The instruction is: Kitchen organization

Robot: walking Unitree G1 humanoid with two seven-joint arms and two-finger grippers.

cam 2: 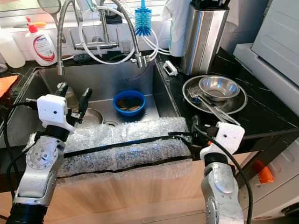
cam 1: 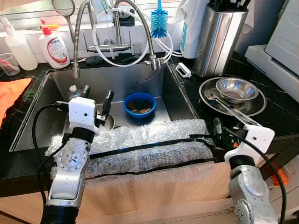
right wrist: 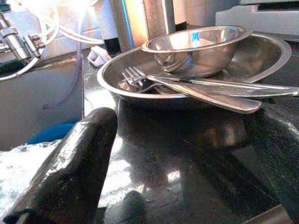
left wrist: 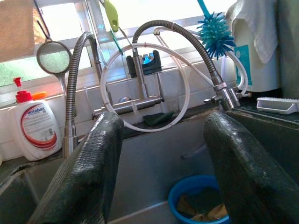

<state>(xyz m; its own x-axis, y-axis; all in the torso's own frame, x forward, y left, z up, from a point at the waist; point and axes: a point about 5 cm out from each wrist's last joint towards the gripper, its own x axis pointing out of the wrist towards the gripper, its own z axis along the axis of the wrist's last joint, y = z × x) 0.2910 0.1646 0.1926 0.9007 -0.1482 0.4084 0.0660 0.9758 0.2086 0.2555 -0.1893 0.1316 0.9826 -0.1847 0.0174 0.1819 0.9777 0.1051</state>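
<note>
A blue bowl [cam 1: 139,104] with brown scraps stands on the sink [cam 1: 28,123] floor. My left gripper [cam 1: 97,95] hovers over the sink just left of it, open and with nothing between its fingers [left wrist: 88,177]. On the black counter to the right lies a steel plate [cam 1: 203,93] that carries a small steel bowl [cam 1: 237,88] and forks [cam 1: 218,100]. My right gripper [right wrist: 187,163] is low at the counter's front edge, just short of the plate [right wrist: 112,70]. It stands open and points at the forks [right wrist: 187,84].
Bubble wrap [cam 1: 149,144] strapped with black bands pads the sink's front edge. Spring faucets and white hoses [cam 1: 117,42] hang over the sink. A soap bottle [cam 1: 55,46], blue brush [cam 1: 159,23], steel knife block [cam 1: 219,39], orange cloth [cam 1: 11,93] and white appliance [cam 1: 280,46] surround it.
</note>
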